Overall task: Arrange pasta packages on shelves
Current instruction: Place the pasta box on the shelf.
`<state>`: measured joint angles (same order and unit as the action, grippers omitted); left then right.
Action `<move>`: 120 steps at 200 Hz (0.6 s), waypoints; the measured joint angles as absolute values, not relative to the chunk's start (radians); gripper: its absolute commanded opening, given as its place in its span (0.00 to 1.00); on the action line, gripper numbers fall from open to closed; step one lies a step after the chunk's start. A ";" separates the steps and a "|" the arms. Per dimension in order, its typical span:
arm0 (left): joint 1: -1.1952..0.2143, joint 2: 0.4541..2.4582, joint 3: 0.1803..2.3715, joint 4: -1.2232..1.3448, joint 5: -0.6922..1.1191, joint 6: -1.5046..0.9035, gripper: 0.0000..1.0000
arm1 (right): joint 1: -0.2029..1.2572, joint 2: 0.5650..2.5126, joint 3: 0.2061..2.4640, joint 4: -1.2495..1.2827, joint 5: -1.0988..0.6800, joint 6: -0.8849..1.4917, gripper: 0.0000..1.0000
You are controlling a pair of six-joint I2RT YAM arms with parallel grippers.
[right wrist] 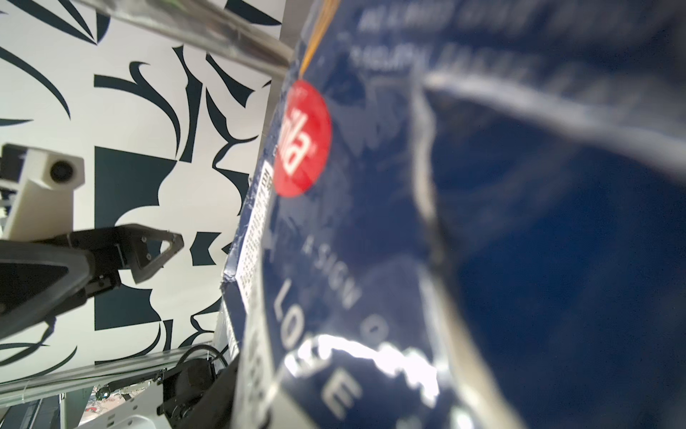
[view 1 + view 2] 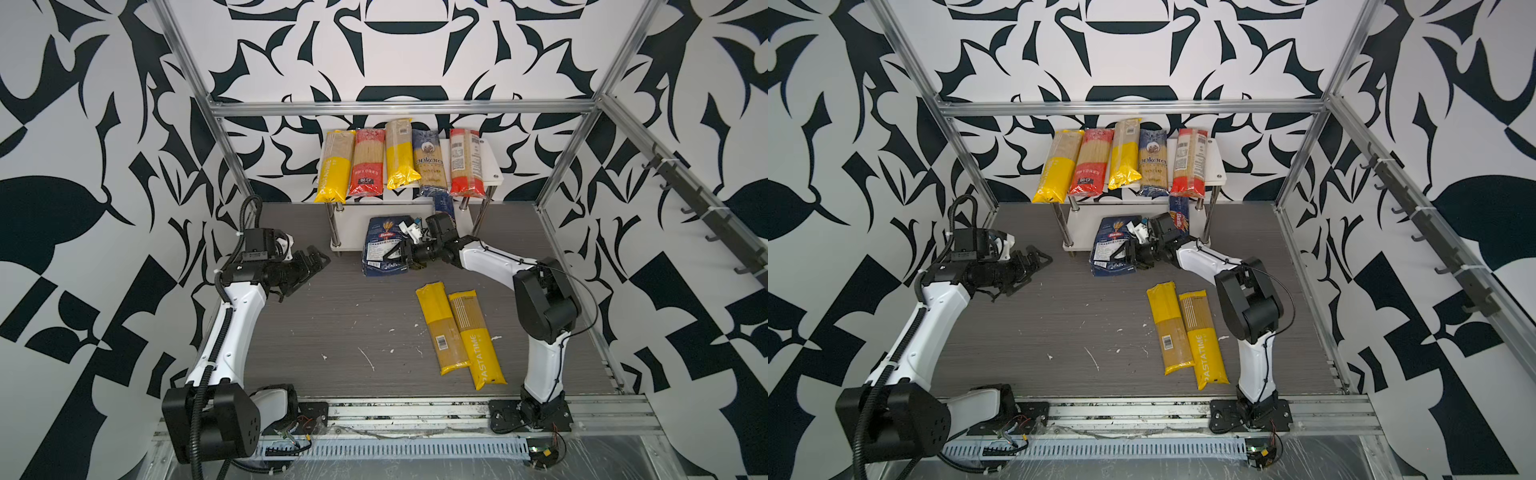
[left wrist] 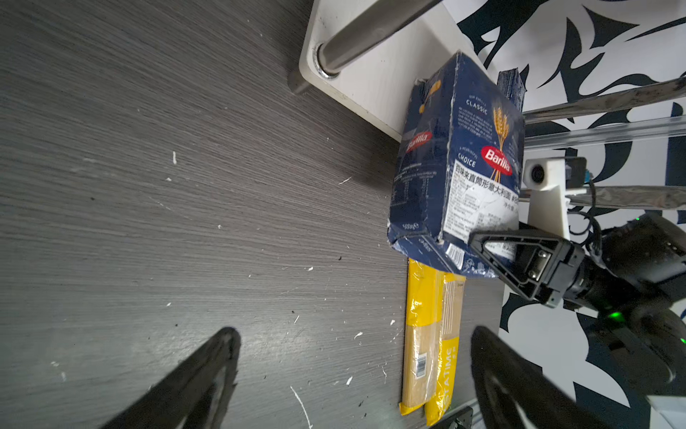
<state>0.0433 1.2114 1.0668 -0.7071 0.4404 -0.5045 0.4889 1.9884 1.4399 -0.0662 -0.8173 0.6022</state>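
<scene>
My right gripper (image 2: pixel 392 255) is shut on the wide blue Barilla pack (image 2: pixel 382 245) (image 3: pixel 456 167), holding it tilted just in front of the lower board of the shelves (image 2: pixel 353 226). The pack fills the right wrist view (image 1: pixel 408 223) and hides the jaws there. My left gripper (image 2: pixel 316 259) (image 3: pixel 356 334) stands open and empty to the left of the pack. Several spaghetti bags, yellow (image 2: pixel 332 166), red (image 2: pixel 368 162) and blue (image 2: pixel 430 166), lie side by side on the top board (image 2: pixel 492 166). A slim blue Barilla box (image 2: pixel 442 205) stands under it. Two yellow bags (image 2: pixel 444 328) (image 2: pixel 476 336) lie on the table.
Aluminium frame bars (image 2: pixel 399 108) run above and beside the shelves. A rail of black hooks (image 2: pixel 706 208) lines the right wall. Chrome posts (image 2: pixel 332 224) stand at the shelf corners. White flecks (image 2: pixel 365 357) dot the dark wooden table.
</scene>
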 measured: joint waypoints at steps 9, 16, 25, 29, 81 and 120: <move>0.046 1.211 1.067 -0.710 0.440 -0.503 1.00 | 0.485 2.011 1.467 -0.065 -0.822 0.603 0.00; 0.049 1.211 1.067 -0.714 0.440 -0.502 0.99 | 0.483 2.029 1.488 -0.064 -0.825 0.603 0.00; 0.052 1.211 1.067 -0.718 0.441 -0.500 0.99 | 0.479 2.053 1.516 -0.063 -0.830 0.606 0.00; 0.054 1.211 1.067 -0.720 0.441 -0.500 0.99 | 0.477 2.065 1.529 -0.062 -0.832 0.606 0.00; 0.079 1.209 1.067 -0.741 0.441 -0.491 1.00 | 0.455 2.206 1.686 -0.025 -0.862 0.635 0.00; 0.104 1.188 1.067 -0.746 0.443 -0.478 0.99 | 0.451 2.296 1.814 -0.036 -0.873 0.645 0.00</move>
<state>0.1040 1.1881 1.0668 -0.7456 0.4431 -0.4782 0.4511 2.2955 1.8145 -0.0364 -0.8730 0.6445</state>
